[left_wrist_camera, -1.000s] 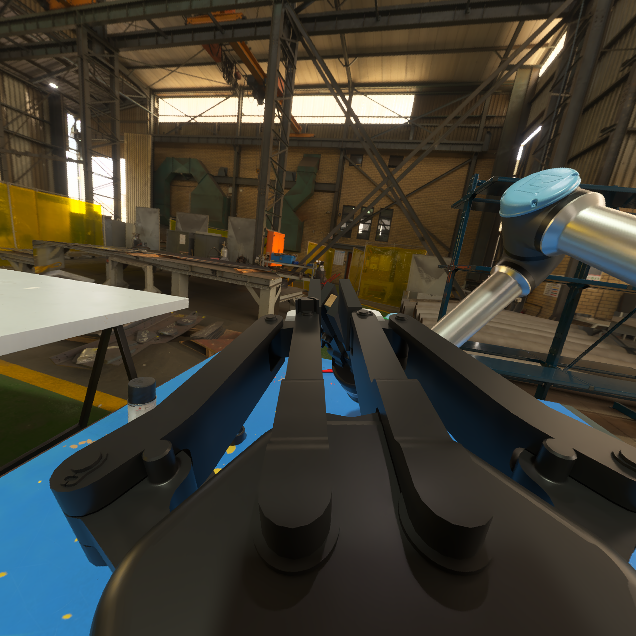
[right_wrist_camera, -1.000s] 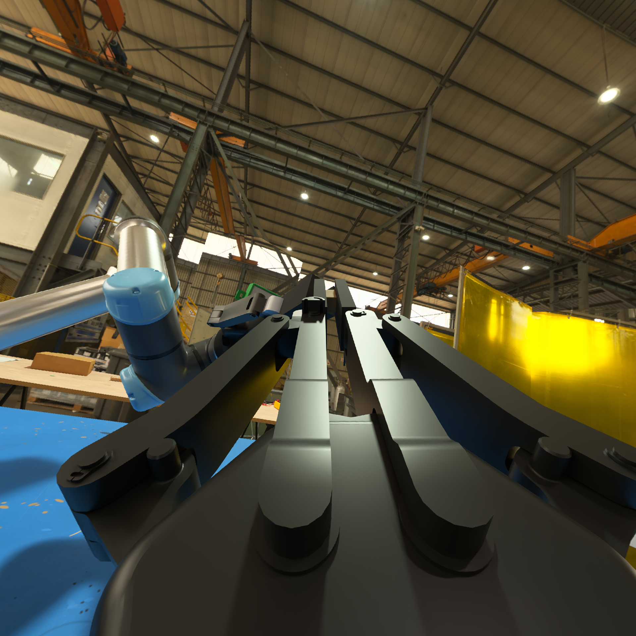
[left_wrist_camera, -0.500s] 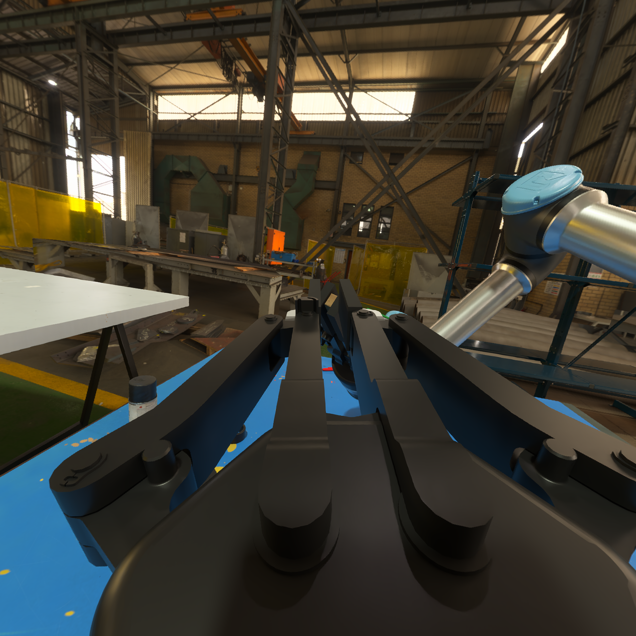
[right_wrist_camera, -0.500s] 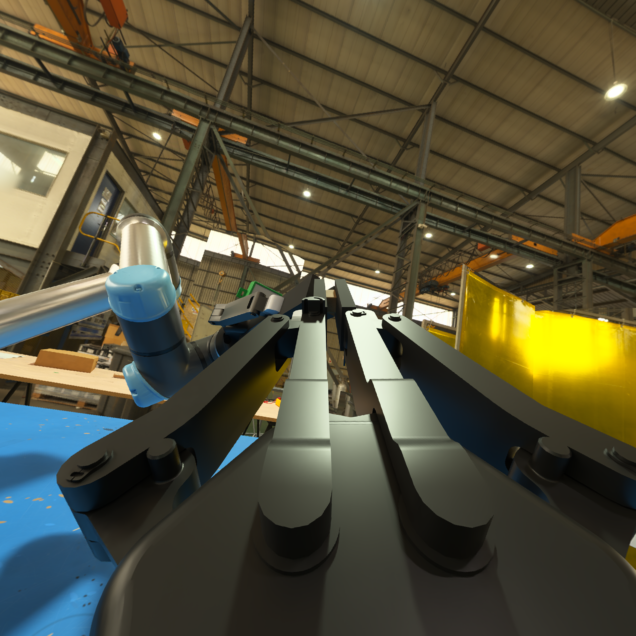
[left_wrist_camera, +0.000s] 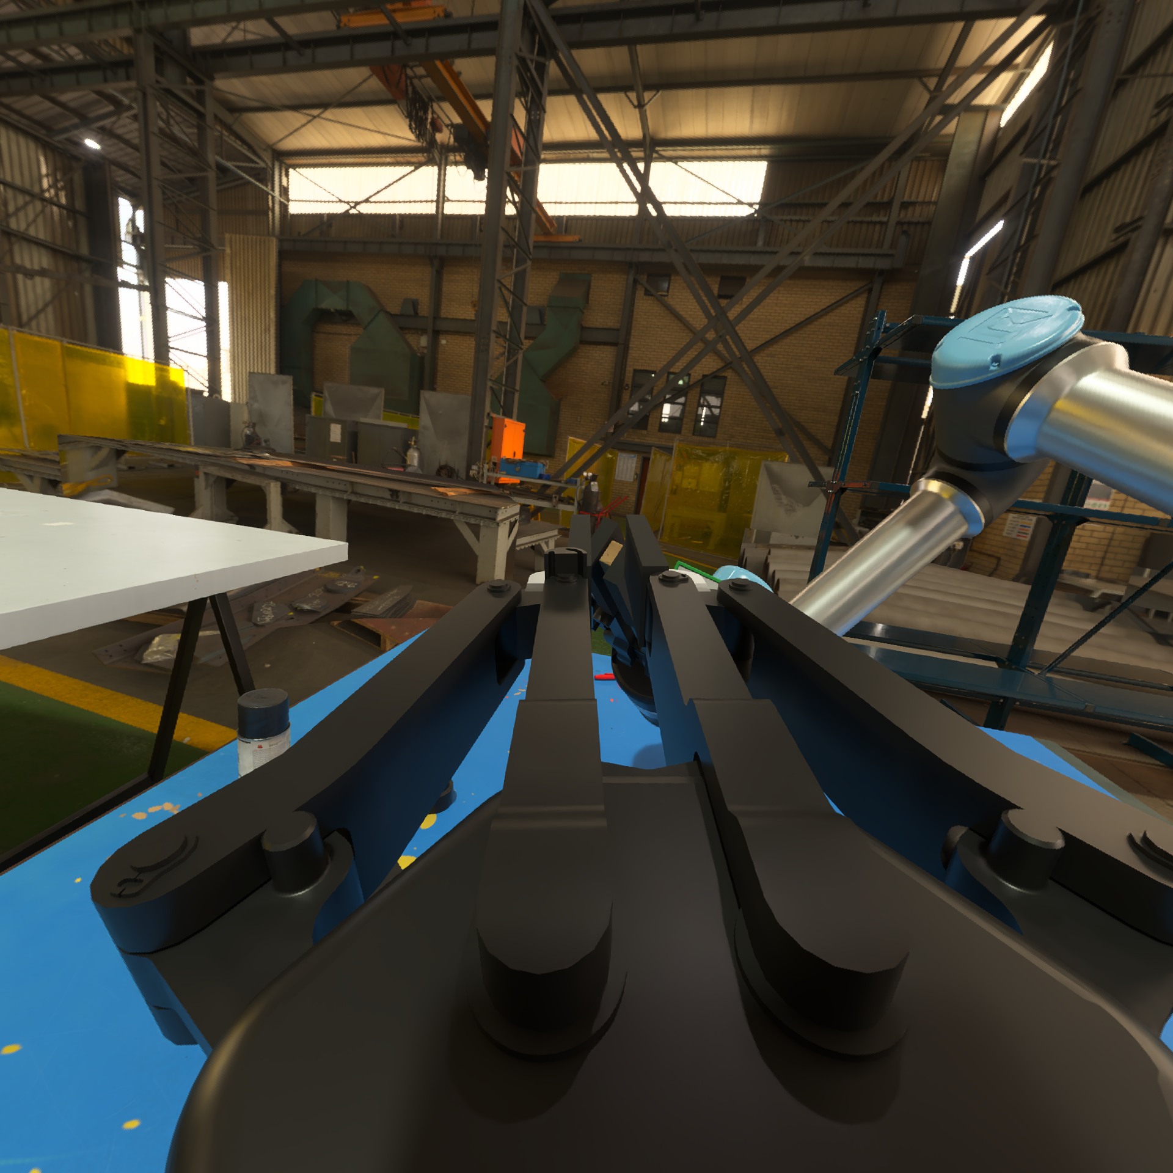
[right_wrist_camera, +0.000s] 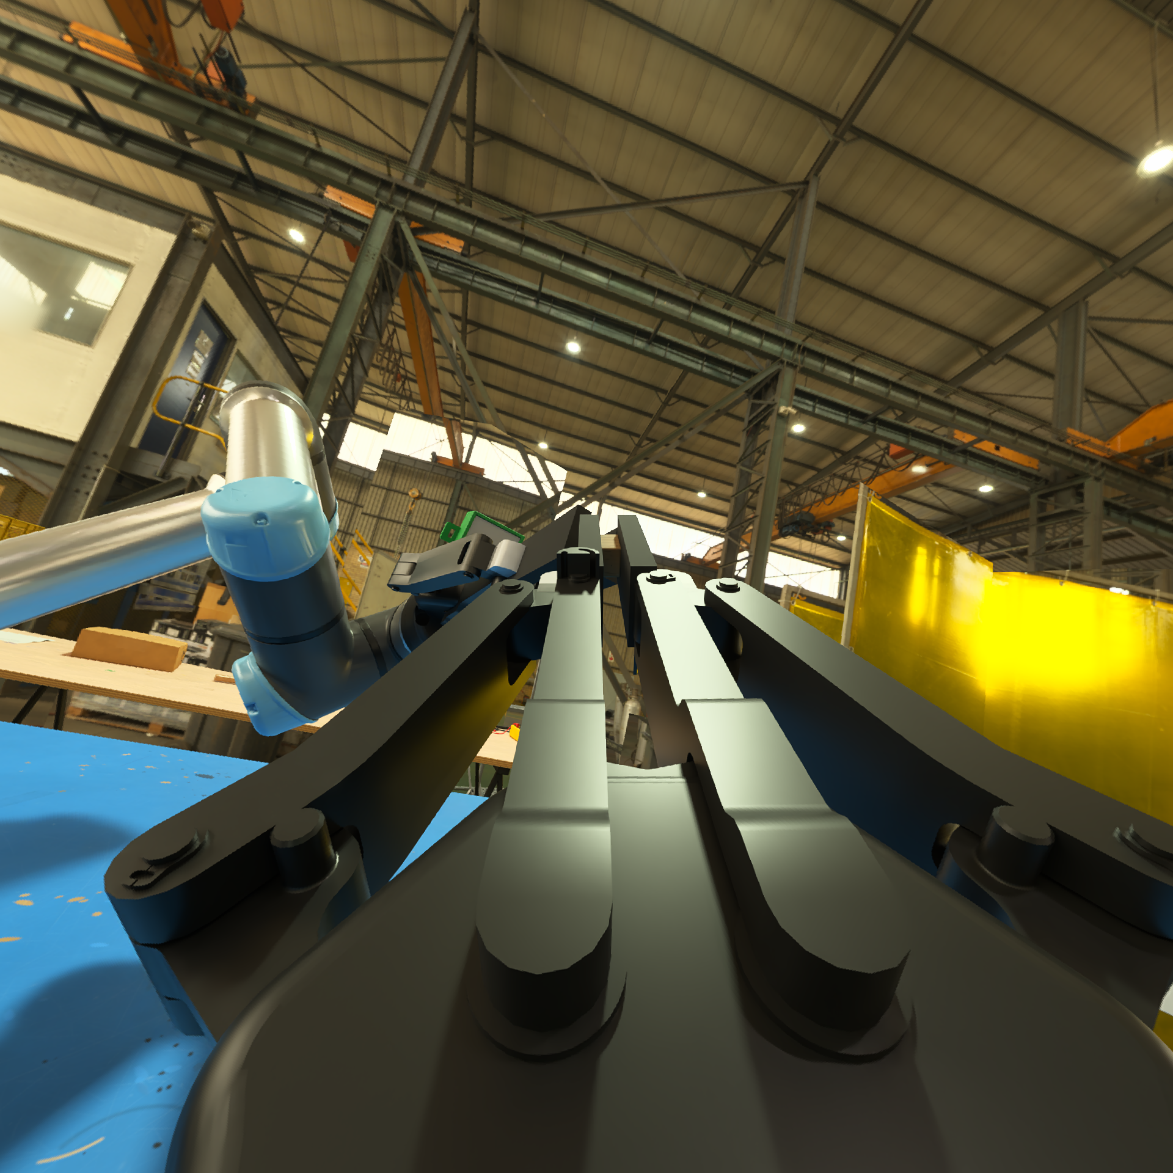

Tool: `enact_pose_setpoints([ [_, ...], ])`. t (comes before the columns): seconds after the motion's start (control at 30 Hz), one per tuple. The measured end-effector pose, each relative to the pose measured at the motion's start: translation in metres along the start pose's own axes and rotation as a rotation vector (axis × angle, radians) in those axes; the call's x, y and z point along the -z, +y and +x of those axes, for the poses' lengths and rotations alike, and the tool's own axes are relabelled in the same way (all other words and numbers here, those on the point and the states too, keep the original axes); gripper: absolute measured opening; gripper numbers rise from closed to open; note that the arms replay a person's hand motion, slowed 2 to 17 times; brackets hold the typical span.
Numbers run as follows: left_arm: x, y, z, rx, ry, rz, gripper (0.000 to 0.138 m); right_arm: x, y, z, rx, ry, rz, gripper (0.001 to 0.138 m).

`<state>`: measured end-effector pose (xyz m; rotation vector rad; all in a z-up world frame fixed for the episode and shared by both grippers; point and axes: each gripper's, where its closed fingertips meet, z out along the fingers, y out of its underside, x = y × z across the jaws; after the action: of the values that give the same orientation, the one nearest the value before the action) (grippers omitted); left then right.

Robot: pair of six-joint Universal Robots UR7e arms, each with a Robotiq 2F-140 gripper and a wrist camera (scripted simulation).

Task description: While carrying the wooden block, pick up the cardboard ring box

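Cardboard ring box or wooden block, I cannot tell which, shows only as a tan sliver beyond the tips of the left end effector, whose fingers are drawn close together, level and pointing out over the blue surface. A spray can stands at that surface's left edge. Further right, the other arm's elbow reaches in toward the same spot. The right end effector tilts up toward the roof, clenched on that same tan scrap. With only the right one occupied and both facing each other, neither seems nearer.
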<state>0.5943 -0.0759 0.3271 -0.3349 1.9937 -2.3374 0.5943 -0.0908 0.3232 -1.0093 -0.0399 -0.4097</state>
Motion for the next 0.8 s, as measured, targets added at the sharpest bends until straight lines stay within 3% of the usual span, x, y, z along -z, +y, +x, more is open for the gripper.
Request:
enact_pose_setpoints([
  [0.5,-0.0020,0.0008,0.0011,0.001,0.003,-0.006,0.025,0.0028,-0.0024,-0.0018,0.063,0.032,0.018,0.008],
  [0.8,0.0020,0.0014,-0.0045,-0.021,-0.062,-0.024,0.032,0.0063,-0.0052,-0.0012,0.113,0.070,0.027,0.008],
])
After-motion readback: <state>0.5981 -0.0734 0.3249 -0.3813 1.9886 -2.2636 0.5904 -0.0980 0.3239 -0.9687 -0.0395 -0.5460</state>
